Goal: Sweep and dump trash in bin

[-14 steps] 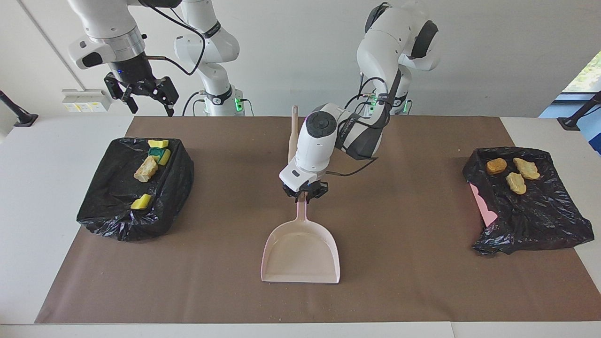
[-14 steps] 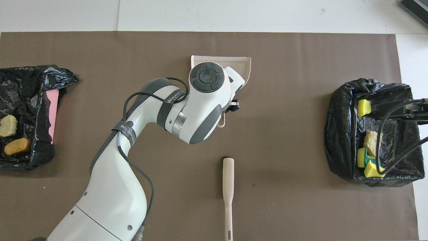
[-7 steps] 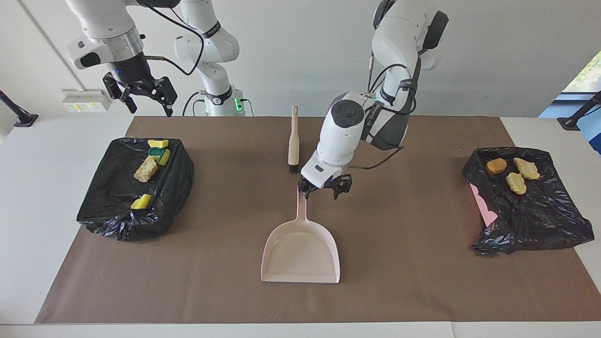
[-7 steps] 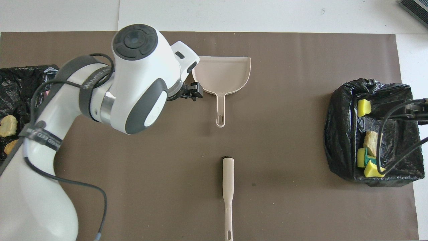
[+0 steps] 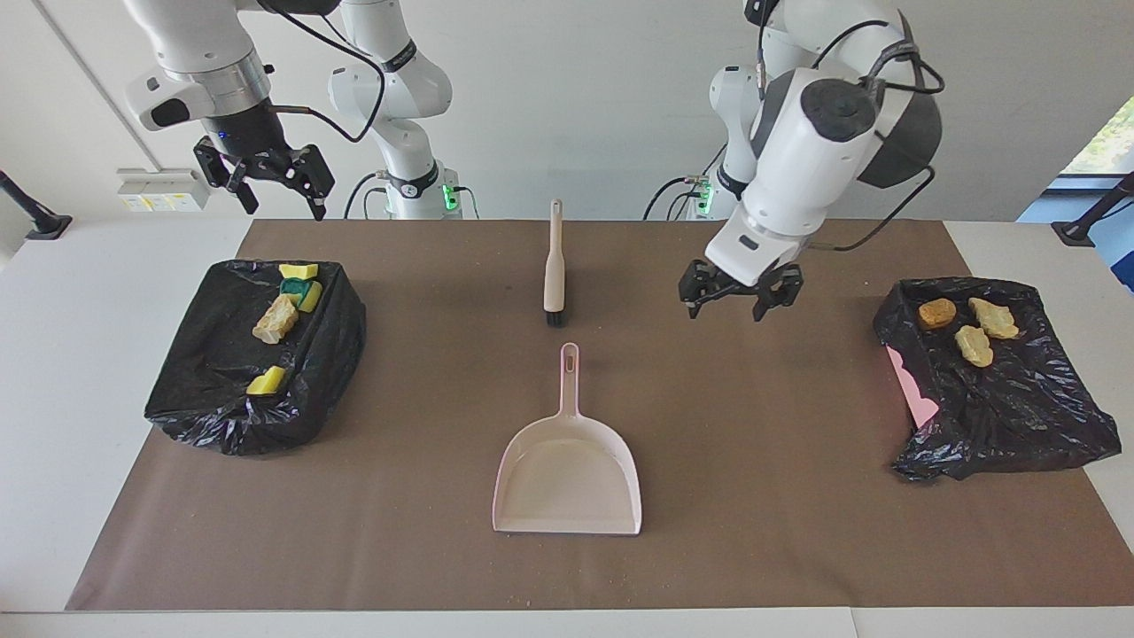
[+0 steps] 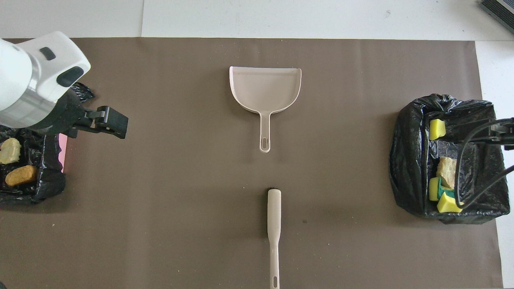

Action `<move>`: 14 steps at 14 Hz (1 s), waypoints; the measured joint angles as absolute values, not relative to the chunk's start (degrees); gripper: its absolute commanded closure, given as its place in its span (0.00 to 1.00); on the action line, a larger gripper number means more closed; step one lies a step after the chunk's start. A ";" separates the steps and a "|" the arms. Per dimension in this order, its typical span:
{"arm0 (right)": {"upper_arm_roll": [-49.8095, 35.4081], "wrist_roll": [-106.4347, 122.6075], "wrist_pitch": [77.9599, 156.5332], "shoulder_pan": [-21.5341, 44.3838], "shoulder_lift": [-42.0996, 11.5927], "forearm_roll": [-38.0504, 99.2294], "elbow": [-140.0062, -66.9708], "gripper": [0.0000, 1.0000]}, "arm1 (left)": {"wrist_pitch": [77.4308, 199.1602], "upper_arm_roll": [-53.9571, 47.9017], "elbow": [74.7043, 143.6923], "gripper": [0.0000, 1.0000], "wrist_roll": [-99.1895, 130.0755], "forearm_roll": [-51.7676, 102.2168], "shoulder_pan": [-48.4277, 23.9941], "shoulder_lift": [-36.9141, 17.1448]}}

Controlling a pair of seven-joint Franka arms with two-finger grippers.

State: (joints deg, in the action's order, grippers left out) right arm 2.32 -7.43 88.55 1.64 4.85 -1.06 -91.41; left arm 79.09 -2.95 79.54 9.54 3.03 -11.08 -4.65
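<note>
**Off-task surroundings from my remote station**

I see a brown mat (image 5: pixel 762 443) covering most of a white table (image 5: pixel 80 354), with bare white strips showing at both ends and along the edge farthest from the robots. Fine crumbs (image 5: pixel 873 283) speckle the mat here and there. A small white box with yellow labels (image 5: pixel 164 190) is fixed to the wall near the right arm's end. A black bracket (image 5: pixel 31 217) stands at the table edge close to that box, and I see a second black bracket (image 5: pixel 1094 217) at the left arm's end. Above that one, a window (image 5: pixel 1103 142) shows greenery. In my overhead view, a dark slatted object (image 6: pixel 498 10) sits at the table corner farthest from the robots, at the right arm's end.
</note>
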 measured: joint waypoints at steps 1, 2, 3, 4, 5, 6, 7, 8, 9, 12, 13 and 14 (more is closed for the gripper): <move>2.32 -7.43 88.51 1.64 4.85 -1.06 -91.41 0.00 | 76.16 -2.90 79.74 0.00 9.36 3.02 -10.55 -2.64; 2.32 -7.43 88.38 1.63 4.85 -1.06 -91.41 0.00 | 73.58 -2.93 80.01 0.00 9.36 3.02 -10.09 -0.56; 2.33 -7.43 88.33 1.63 4.85 -1.06 -91.41 0.00 | 72.36 -2.91 80.28 0.00 9.36 3.02 -9.80 0.92; 2.33 -7.43 88.29 1.63 4.85 -1.06 -91.41 0.00 | 72.00 -2.90 80.62 0.00 9.36 3.02 -9.51 2.05; 2.33 -7.43 88.27 1.63 4.85 -1.06 -91.41 0.00 | 72.00 -2.70 80.92 0.00 9.38 3.02 -9.11 2.83; 2.33 -7.43 88.24 1.63 4.85 -1.06 -91.41 0.00 | 72.05 -2.43 81.05 0.00 9.38 3.04 -8.18 3.12; 2.33 -7.43 88.16 1.62 4.85 -1.06 -91.41 0.00 | 72.09 -2.21 81.08 0.00 9.34 3.35 -6.80 3.08; 2.34 -7.43 88.02 1.61 4.85 -1.06 -91.41 0.00 | 72.25 -2.04 81.20 0.00 8.92 4.03 -5.14 2.97; 2.36 -7.43 87.96 1.60 4.85 -1.06 -91.42 0.00 | 72.32 -1.91 81.30 0.00 7.93 4.38 -3.96 2.89; 2.38 -7.43 87.94 1.55 4.85 -1.06 -91.41 0.00 | 72.33 -1.80 81.37 0.00 4.51 4.46 -3.24 2.89; 2.38 -7.43 87.94 1.53 4.85 -1.09 -91.41 0.00 | 72.34 -1.84 81.37 0.00 4.23 4.46 -3.24 2.89; 2.40 -7.38 87.94 1.49 4.85 -1.11 -91.41 0.00 | 72.35 -1.85 81.38 0.00 4.05 4.46 -3.24 2.89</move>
State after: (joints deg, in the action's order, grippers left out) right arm 2.40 -7.38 87.94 1.49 4.85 -1.11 -91.41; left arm 72.35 -1.85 81.38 4.05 4.46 -3.24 2.89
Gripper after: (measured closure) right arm 0.000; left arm 0.000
